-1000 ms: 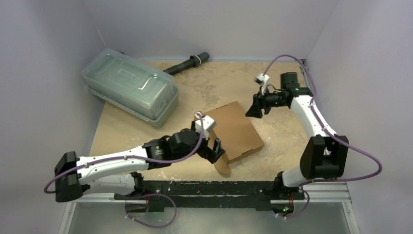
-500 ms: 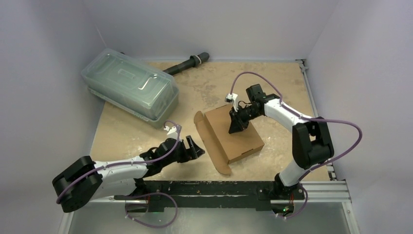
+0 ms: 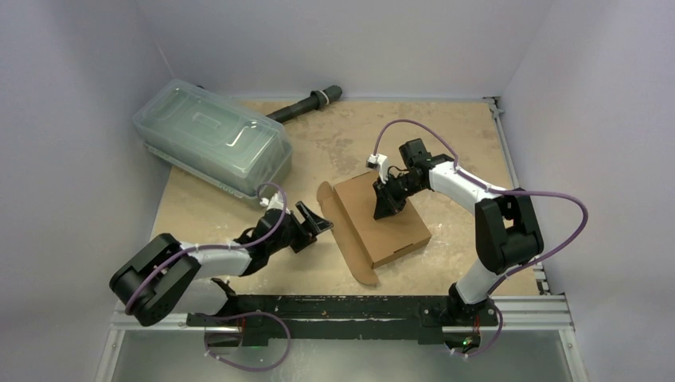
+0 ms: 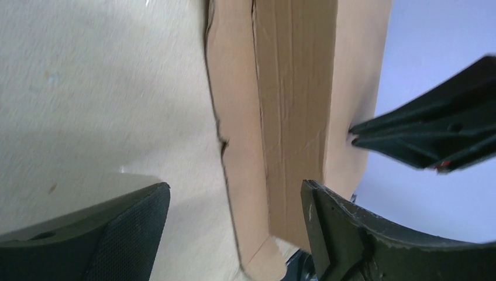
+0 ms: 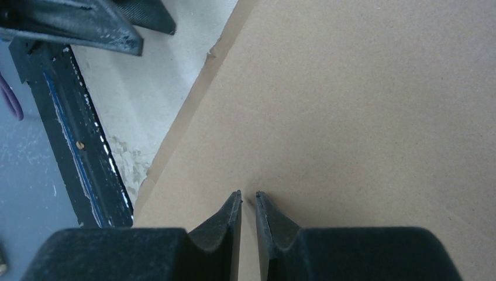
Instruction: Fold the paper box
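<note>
Right now I see the paper box lying near the middle of the table, lid down, its long left flap lying nearly flat on the table and unfolded. My right gripper points down on the lid, its fingers drawn almost together with only a sliver between them and nothing in it, tips touching the cardboard. My left gripper lies low just beside that flap, fingers spread wide, clamping nothing. At the far left sits a clear plastic container, with a black tube behind it.

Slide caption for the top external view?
Right hand, nearly shut, rests on the paper box; open left hand faces its flat-lying side flap.
</note>
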Robot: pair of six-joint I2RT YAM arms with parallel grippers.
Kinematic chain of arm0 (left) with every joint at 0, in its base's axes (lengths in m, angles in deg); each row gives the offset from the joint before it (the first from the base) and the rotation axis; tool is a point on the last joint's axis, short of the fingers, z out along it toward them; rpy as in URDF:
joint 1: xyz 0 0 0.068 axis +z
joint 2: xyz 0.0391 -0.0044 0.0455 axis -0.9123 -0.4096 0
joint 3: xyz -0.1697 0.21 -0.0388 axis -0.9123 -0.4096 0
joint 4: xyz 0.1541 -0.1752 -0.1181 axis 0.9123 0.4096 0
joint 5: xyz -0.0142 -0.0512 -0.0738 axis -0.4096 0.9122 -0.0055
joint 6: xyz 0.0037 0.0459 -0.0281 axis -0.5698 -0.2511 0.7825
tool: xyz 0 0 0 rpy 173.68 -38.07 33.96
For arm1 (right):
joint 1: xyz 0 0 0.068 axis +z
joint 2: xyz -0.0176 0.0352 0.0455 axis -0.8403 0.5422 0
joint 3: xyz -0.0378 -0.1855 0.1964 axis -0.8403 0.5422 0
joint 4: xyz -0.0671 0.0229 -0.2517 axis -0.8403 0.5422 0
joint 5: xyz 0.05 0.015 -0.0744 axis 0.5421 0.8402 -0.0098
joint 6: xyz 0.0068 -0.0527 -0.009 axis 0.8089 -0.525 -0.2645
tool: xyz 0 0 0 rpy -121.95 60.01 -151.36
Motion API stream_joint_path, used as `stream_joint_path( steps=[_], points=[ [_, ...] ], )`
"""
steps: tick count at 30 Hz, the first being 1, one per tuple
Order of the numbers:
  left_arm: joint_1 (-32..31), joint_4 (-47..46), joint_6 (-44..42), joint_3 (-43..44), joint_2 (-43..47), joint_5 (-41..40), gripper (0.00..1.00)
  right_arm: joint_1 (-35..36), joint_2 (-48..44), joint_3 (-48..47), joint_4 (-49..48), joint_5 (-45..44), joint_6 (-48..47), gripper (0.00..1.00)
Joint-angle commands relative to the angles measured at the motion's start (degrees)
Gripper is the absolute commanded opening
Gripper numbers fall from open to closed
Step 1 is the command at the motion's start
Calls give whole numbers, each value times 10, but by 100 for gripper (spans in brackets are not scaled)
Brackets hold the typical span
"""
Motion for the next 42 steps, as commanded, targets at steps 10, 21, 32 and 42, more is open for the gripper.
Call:
stream_joint_path(
  steps=[10,21,32,42],
  points=[
    [24,-58,56,65,-159,50,82,0,25,6,-1,-60,-2,19],
    [32,134,-230,160,-100,-58,83,1,22,4,3,-51,-3,21],
    [114,82,-318,203,-160,-5,59,1,22,2,4,-48,-3,21],
    [114,65,-283,239,-235,25,37,1,24,0,6,-45,-3,21]
  ],
)
